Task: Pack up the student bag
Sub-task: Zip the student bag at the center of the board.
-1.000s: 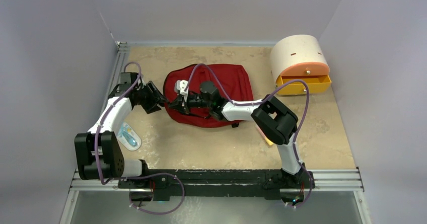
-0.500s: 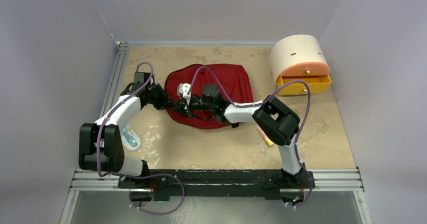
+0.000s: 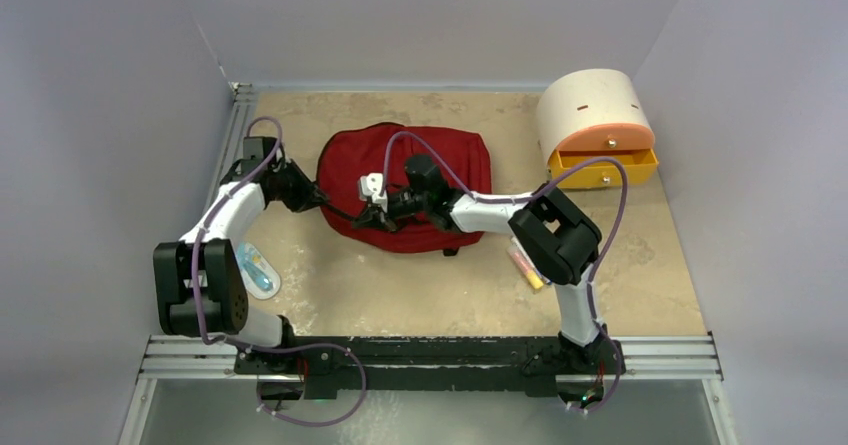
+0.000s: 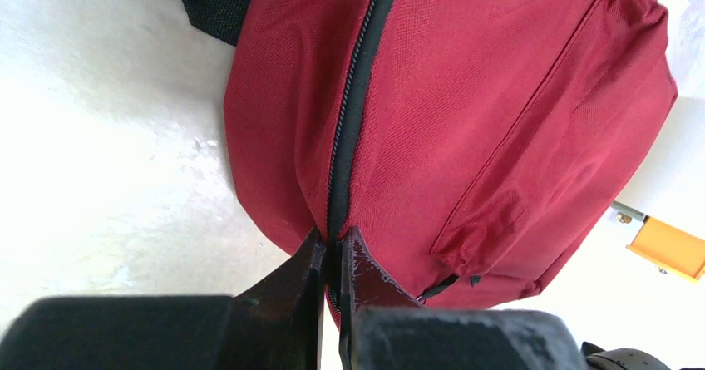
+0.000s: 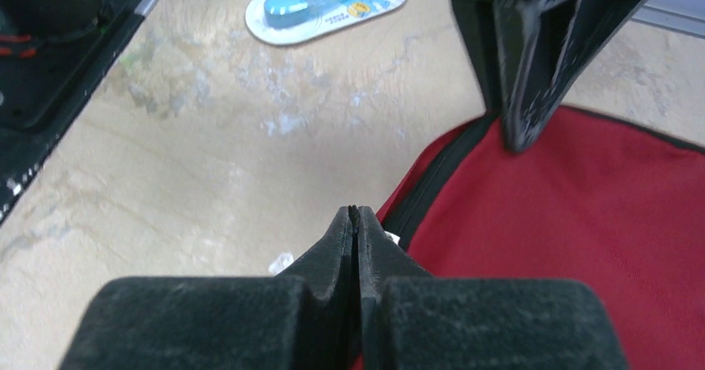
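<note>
The student bag (image 3: 440, 165) is a dark red backpack lying flat at mid-table, its black zipper (image 4: 357, 96) closed along the side facing the arms. At the bag's left edge my left gripper (image 3: 325, 203) is shut, and in its wrist view the left gripper (image 4: 334, 241) pinches the zipper band. My right gripper (image 3: 358, 221) reaches across the bag to that same near-left edge. In its own view the right gripper (image 5: 353, 212) is shut with the bag's black zipper edge just to the right of its tips. The bag's inside is hidden.
A cream-and-orange rounded box (image 3: 595, 115) stands at the back right with its yellow drawer (image 3: 603, 169) pulled out. A blue packaged item (image 3: 258, 270) lies near the left arm's base. A small yellow-and-pink pen-like thing (image 3: 524, 265) lies by the right arm. A black strap (image 4: 212, 0) trails off the bag.
My left gripper has closed from open onto the bag's zipper edge. My right gripper has shifted slightly right and toward the front, and the bag's near-left edge has shifted slightly left.
</note>
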Controlling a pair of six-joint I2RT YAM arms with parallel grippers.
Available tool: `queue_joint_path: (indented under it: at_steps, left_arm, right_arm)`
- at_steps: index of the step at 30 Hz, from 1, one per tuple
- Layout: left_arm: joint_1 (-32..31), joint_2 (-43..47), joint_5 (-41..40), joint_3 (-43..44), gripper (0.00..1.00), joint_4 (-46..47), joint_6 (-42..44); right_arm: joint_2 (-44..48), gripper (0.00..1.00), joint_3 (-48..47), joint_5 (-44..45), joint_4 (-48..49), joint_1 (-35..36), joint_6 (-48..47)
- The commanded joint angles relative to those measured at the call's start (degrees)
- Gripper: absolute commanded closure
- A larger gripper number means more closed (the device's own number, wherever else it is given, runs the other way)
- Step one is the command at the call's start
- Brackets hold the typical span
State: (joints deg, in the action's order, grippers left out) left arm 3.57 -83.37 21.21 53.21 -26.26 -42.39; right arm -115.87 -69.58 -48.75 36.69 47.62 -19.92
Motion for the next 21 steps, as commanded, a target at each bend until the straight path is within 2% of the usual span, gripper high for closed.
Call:
queue_joint_path:
  at_steps: [1, 13, 21]
  left_arm:
    - [3.1, -1.2, -3.3, 4.9, 1.0, 0.0, 4.8]
    - [7.0, -9.1, -5.0, 13.5, 1.0, -0.2, 6.3]
    - [7.3, -13.2, -4.2, 17.5, 1.0, 0.0, 6.9]
  right_arm:
    - [1.7, 1.0, -3.8, -7.9, -13.8, -1.7, -11.9]
    - [1.3, 1.0, -6.9, -9.6, -38.0, -3.1, -29.8]
    - [3.2, 1.0, -4.7, -8.4, -41.9, -3.5, -32.4]
